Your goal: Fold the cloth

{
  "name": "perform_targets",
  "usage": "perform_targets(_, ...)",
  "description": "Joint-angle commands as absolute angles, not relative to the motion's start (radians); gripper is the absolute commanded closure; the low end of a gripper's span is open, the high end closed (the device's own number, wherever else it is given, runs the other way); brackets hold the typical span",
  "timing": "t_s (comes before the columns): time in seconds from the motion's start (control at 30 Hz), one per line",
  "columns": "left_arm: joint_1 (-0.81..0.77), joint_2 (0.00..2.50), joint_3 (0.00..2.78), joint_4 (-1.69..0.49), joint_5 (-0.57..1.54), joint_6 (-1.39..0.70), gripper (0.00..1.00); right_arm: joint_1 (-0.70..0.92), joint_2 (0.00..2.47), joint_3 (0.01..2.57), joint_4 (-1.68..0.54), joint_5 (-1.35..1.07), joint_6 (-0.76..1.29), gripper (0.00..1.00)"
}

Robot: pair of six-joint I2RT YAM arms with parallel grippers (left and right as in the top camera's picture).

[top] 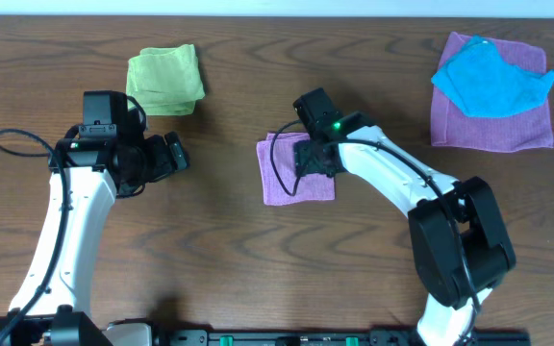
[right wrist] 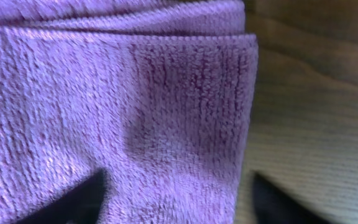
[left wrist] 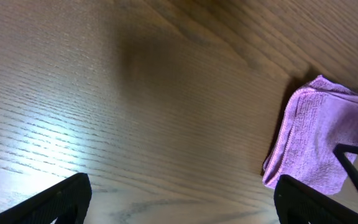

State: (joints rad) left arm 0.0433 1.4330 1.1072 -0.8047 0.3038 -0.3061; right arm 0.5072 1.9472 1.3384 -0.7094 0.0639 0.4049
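Mauve-purple square microfibre cloth (top: 279,185) lies folded thick at mid wooden table (top: 219,259), right gripper (right wrist: 173,202) low over it, jaws seemingly apart, probably to leave the fold lying; left gripper (top: 173,154) wide open, well aside.
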Motion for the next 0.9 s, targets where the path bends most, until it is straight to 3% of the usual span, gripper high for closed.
perform_targets(0.0, 0.045, 1.424, 1.116, -0.808, 0.309, -0.296, 0.05, 0.510, 1.936, 1.332, -0.702, 0.082, 0.411, 0.01)
perform_targets(0.2, 0.044, 1.424, 1.115, -0.808, 0.333, -0.295, 0.05, 0.510, 1.935, 1.333, -0.638, 0.038, 0.371, 0.09)
perform_targets(0.37, 0.044, 1.424, 1.115, -0.809, 0.335, -0.295, 0.05, 0.503, 1.936, 1.332, -0.566, 0.027, 0.257, 0.34)
perform_targets(0.57, 0.044, 1.424, 1.115, -0.815, 0.361, -0.295, 0.05, 0.465, 1.938, 1.332, -0.546, 0.073, 0.139, 0.27)
perform_targets(0.87, 0.044, 1.424, 1.115, -0.815, 0.364, -0.295, 0.05, 0.405, 1.982, 1.332, -0.538, 0.047, 0.106, 0.27)
